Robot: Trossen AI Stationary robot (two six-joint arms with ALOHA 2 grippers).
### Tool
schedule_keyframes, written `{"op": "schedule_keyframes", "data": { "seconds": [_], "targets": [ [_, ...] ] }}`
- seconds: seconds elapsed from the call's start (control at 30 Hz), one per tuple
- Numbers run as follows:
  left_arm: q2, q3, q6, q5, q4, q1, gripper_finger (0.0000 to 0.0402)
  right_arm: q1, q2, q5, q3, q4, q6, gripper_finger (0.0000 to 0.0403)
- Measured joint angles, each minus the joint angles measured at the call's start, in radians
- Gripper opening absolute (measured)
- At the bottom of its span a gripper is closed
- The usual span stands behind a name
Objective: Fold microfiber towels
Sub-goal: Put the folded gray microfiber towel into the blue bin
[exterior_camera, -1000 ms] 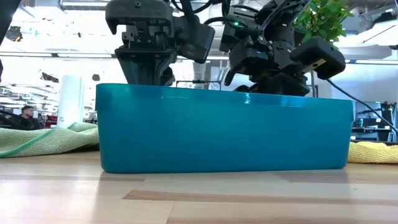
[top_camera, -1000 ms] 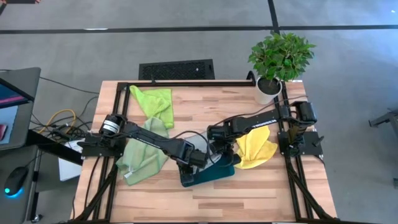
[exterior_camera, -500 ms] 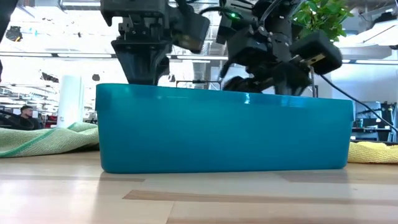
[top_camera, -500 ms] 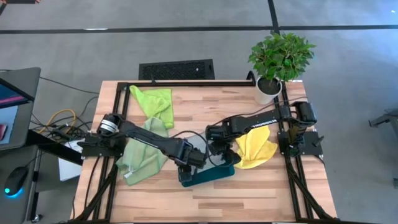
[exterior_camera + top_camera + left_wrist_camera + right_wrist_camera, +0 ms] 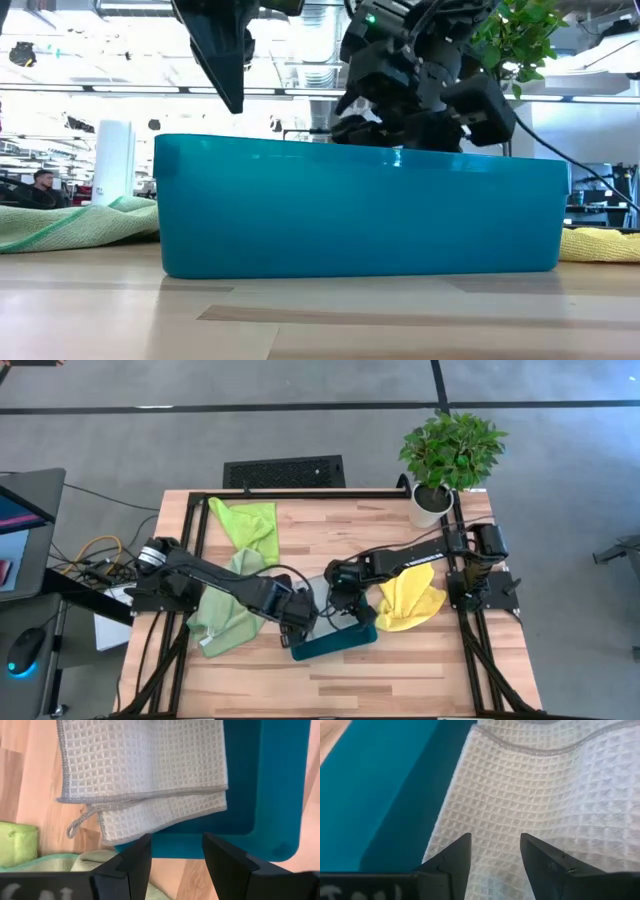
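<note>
Folded grey towel (image 5: pixel 145 775) overhanging teal tray (image 5: pixel 265 790) rim, both jaws apart, empty above it

teal tray (image 5: pixel 345 642): near worktop's front edge, centre | potted plant (image 5: pixel 449 455): back right corner | black vent grille (image 5: pixel 284 471): floor behind back edge

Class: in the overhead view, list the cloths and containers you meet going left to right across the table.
Pale sage green towel → lime green towel → grey towel on teal tray → yellow towel → potted plant
</note>
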Motion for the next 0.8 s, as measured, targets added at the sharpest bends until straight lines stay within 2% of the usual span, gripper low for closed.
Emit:
{"op": "schedule_keyframes", "data": {
  "seconds": [0.13, 0.43, 0.8],
  "targets": [
    [0.0, 0.0, -0.007, -0.002, -0.002, -0.005, 0.0168, -0.007, 0.012, 0.046, 0.0, 0.018, 0.002, 0.0187],
    [0.001, 0.0, -0.015, -0.009, -0.009, -0.005, 0.0168, -0.023, 0.089, 0.05, 0.006, 0.052, 0.025, 0.0185],
    [0.001, 0.0, -0.015, -0.009, -0.011, -0.005, 0.0168, -0.023, 0.041, 0.042, -0.003, 0.022, 0.043, 0.0183]
  ]
}}
